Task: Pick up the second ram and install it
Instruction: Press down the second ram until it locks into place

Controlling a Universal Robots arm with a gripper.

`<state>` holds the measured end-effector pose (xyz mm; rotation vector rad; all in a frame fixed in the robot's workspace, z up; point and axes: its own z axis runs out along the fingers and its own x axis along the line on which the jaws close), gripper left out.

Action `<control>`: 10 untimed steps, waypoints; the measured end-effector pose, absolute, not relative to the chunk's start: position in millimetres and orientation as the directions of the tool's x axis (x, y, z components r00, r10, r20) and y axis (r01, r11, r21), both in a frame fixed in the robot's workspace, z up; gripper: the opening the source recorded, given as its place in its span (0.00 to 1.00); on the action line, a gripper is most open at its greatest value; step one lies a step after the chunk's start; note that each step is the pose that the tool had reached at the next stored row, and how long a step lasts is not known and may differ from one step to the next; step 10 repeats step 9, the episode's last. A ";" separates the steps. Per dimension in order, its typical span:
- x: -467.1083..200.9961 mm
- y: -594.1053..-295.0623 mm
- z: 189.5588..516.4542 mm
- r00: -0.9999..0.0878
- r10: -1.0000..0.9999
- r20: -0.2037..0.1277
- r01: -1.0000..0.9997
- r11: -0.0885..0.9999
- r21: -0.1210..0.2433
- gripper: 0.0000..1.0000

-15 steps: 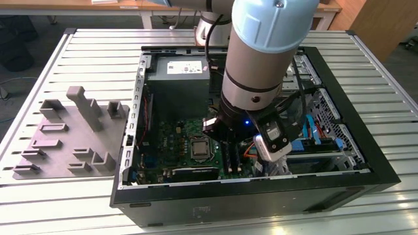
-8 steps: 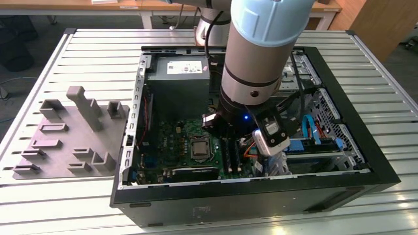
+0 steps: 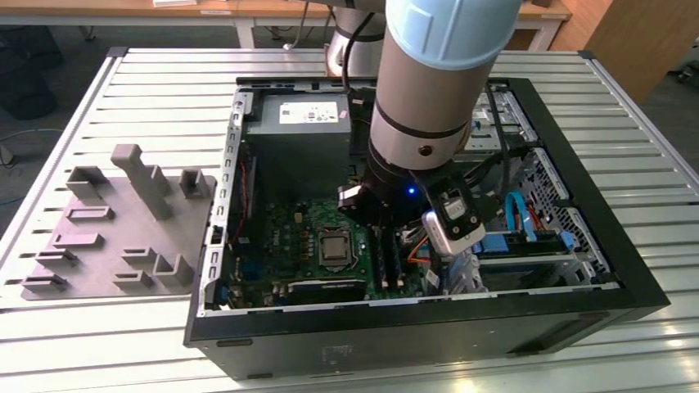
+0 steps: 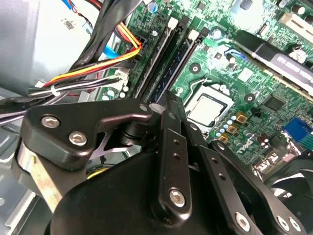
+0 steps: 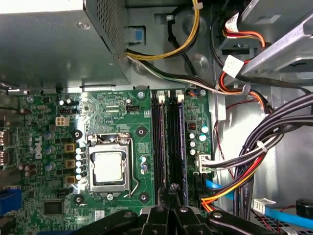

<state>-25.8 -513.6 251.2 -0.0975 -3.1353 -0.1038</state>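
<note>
Black linkage arms of the gripper (image 4: 168, 105) sit closest to the lens in both wrist views, drawn narrow so the fingertips meet over the memory slots (image 5: 168, 142) of the motherboard (image 5: 54, 137). A dark blue strip lying along one slot looks like the second ram (image 5: 181, 142), seated or nearly seated just beside the CPU socket (image 5: 108, 166); whether the fingers pinch its end or only press on it I cannot tell. In the exterior view the arm (image 3: 431, 106) reaches down into the open computer case (image 3: 568, 303) on the slatted bench (image 3: 164, 74), with the grey fixture block (image 3: 110, 233) well apart on the exterior view's left. To do this step well, my judgement is that the stick must stay parallel to the slot and upright, with force going straight down so both ends drop evenly and the end latches close. The bundled cables (image 5: 254, 161) run near the slot's far side and could snag the gripper if it drifts sideways, so any motion should stay in line with the slot.
</note>
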 end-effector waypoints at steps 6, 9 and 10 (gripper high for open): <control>-25.7 -511.5 251.3 -0.998 0.062 0.005 0.062 0.996 0.066 0.11; -25.7 -511.2 251.3 -0.998 0.062 0.005 0.062 0.996 0.066 0.11; -25.7 -511.2 251.3 -0.998 0.062 0.005 0.062 0.996 0.066 0.11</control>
